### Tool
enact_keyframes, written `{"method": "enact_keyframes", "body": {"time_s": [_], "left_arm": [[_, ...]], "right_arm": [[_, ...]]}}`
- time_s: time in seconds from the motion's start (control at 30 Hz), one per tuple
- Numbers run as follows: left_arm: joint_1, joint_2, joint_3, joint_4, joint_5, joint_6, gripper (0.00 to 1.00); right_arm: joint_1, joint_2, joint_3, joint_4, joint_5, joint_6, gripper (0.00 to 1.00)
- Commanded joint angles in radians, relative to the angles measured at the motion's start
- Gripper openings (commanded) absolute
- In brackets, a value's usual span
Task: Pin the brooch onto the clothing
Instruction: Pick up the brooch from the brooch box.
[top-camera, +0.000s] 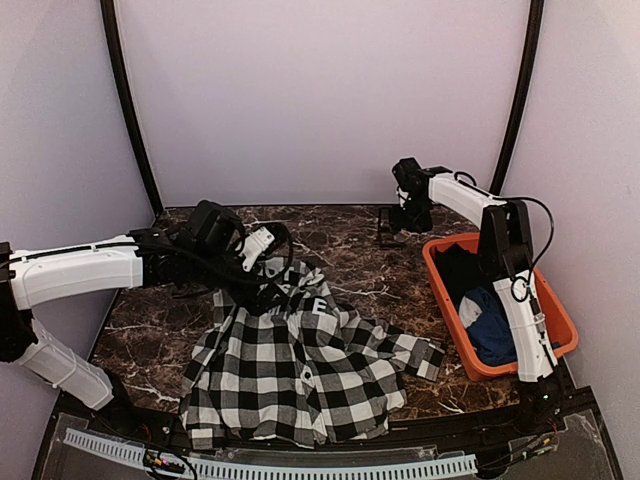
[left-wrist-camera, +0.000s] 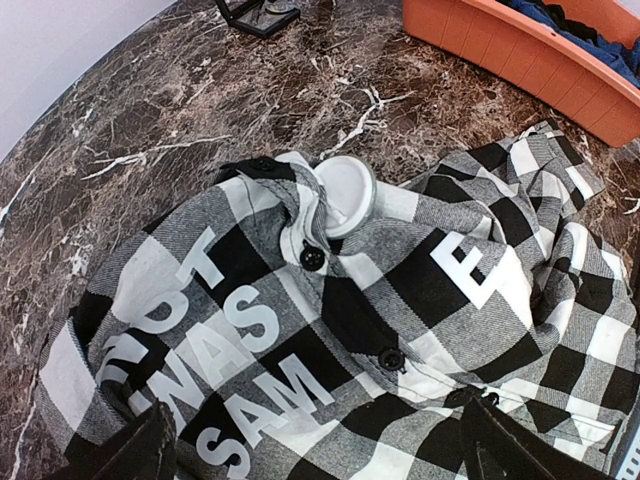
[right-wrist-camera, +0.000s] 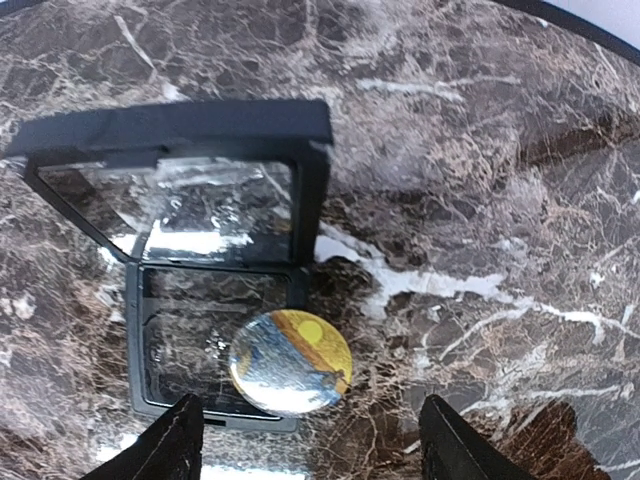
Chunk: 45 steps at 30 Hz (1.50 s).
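The clothing (top-camera: 300, 370), a black-and-white checked shirt with white block letters, lies crumpled on the marble table, and it fills the left wrist view (left-wrist-camera: 330, 330). A white round disc (left-wrist-camera: 346, 194) rests on it by the button placket. My left gripper (top-camera: 268, 285) hovers open just above the shirt's upper part (left-wrist-camera: 330, 462), holding nothing. The brooch (right-wrist-camera: 291, 362), a round badge with a yellow and blue picture, lies across the right rim of the lower half of an open black case (right-wrist-camera: 215, 300). My right gripper (right-wrist-camera: 312, 452) hangs open above it at the back of the table, touching nothing.
An orange basket (top-camera: 440, 275) stands at the right with a dark blue garment (top-camera: 492, 325) inside. The black case (top-camera: 390, 232) sits near the back wall, left of the basket. Bare marble (top-camera: 340, 235) lies between shirt and case.
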Motion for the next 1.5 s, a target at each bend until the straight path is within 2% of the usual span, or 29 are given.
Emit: {"method": "enact_keyframes", "body": {"time_s": [0.0, 0.5, 0.77, 0.93, 1.23, 1.4, 1.47], "left_arm": [[0.006, -0.005, -0.016, 0.003, 0.008, -0.011, 0.99], [0.011, 0.01, -0.014, 0.005, 0.015, -0.011, 0.99], [0.012, 0.013, -0.013, 0.003, 0.02, -0.012, 0.99], [0.013, 0.017, -0.012, 0.003, 0.022, -0.012, 0.99], [0.014, 0.019, -0.01, 0.003, 0.033, -0.015, 0.99], [0.014, 0.021, -0.009, 0.001, 0.037, -0.016, 0.99], [0.014, 0.022, -0.008, 0.001, 0.037, -0.015, 0.99]], "right_arm": [[-0.007, 0.037, 0.029, 0.035, -0.026, -0.019, 0.72], [-0.007, 0.071, 0.036, 0.092, -0.017, -0.02, 0.72], [-0.008, 0.073, 0.031, 0.104, -0.022, -0.026, 0.59], [-0.009, 0.075, 0.025, 0.111, -0.044, -0.029, 0.45], [-0.011, 0.075, 0.015, 0.114, -0.058, -0.035, 0.33], [-0.01, 0.06, 0.002, 0.112, -0.063, -0.034, 0.39], [-0.01, 0.045, -0.015, 0.118, -0.066, -0.025, 0.37]]}}
